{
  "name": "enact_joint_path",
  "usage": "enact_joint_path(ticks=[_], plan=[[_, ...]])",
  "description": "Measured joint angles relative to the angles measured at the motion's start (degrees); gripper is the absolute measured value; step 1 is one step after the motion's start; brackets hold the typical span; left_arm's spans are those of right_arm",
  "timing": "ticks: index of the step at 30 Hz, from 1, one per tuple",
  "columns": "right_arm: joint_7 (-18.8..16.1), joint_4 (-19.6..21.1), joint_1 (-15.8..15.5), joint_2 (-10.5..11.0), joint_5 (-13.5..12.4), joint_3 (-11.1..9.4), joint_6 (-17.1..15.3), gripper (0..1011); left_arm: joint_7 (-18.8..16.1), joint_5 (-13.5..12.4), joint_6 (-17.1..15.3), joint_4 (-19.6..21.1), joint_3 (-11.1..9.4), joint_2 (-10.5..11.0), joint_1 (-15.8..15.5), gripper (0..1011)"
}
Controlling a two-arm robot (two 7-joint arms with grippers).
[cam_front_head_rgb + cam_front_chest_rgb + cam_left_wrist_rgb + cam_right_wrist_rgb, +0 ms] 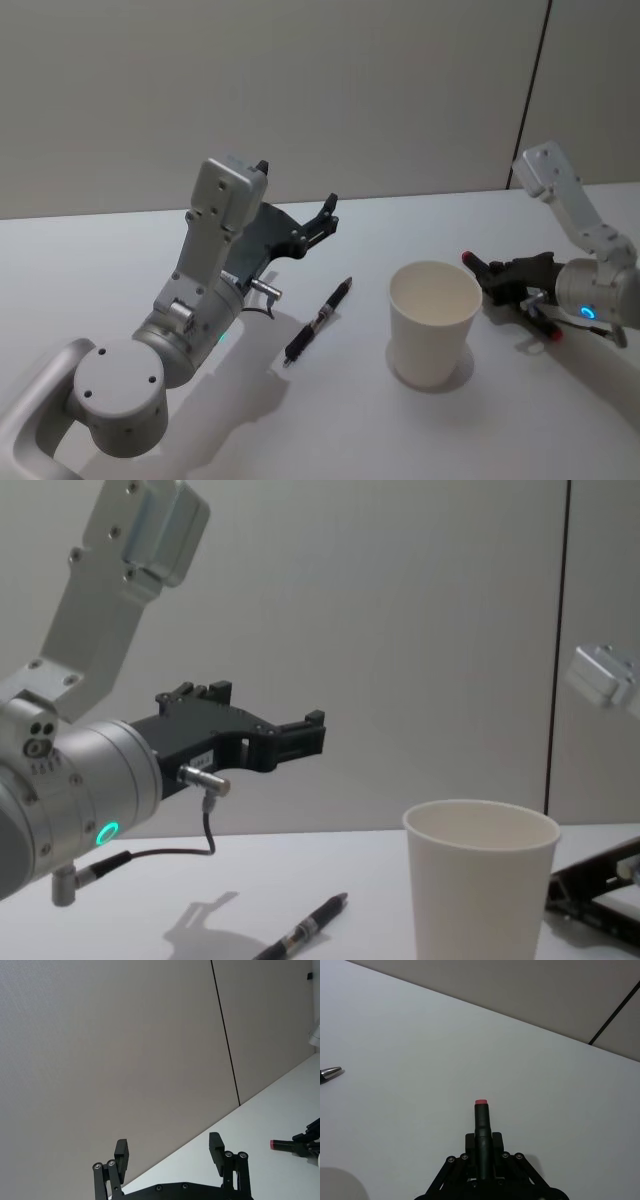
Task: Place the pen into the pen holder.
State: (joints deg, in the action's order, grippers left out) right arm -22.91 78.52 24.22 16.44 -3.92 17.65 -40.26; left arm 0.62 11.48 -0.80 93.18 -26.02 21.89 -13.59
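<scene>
1. The white tabletop (120, 270) carries everything, with a plain wall behind it.
2. The left gripper (328, 215) hangs raised above the tabletop on the left side, behind the lying pen. It points forward and to the right, its fingers (121, 1152) spread apart with nothing between them.
3. The pen holder (430, 345), a white paper cup, stands upright on the tabletop right of centre. It sits between the lying pen and the right gripper.
4. The right gripper (497, 275) sits low over the tabletop just to the right of the pen holder's rim and points towards it. Its fingers are clamped on a dark red-tipped pen (481, 1112), whose red end sticks out past the fingers towards the cup.
5. A black-and-silver pen (318, 322) lies flat on the tabletop to the left of the pen holder, near it but apart. It lies at a slant, below the left gripper and untouched.
</scene>
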Motion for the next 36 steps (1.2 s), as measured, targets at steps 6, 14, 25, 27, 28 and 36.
enact_joint_path(ticks=[6,14,25,27,28,36], plan=[[-0.35,-0.48,0.39,-0.18,0.43,0.15,0.39,178,0.0,0.0,0.0,0.0,0.0,0.0,0.0,1001],[-2.03,-4.06,3.14,-1.67,2.2,0.94,4.32,178,0.0,0.0,0.0,0.0,0.0,0.0,0.0,1001],[-3.19,-13.33,9.36,-5.01,2.64,1.65,14.87,178,0.01,0.0,0.0,0.0,0.0,0.0,0.0,1001],[-3.2,-15.15,10.54,-5.64,2.38,1.67,17.58,178,0.0,0.0,0.0,0.0,0.0,0.0,0.0,1001],[-3.19,-15.89,10.99,-5.88,2.26,1.68,18.44,178,0.0,0.0,0.0,0.0,0.0,0.0,0.0,1001],[-3.25,-20.82,14.14,-7.54,0.49,1.59,27.69,178,0.01,0.0,0.0,0.0,0.0,0.0,0.0,1001]])
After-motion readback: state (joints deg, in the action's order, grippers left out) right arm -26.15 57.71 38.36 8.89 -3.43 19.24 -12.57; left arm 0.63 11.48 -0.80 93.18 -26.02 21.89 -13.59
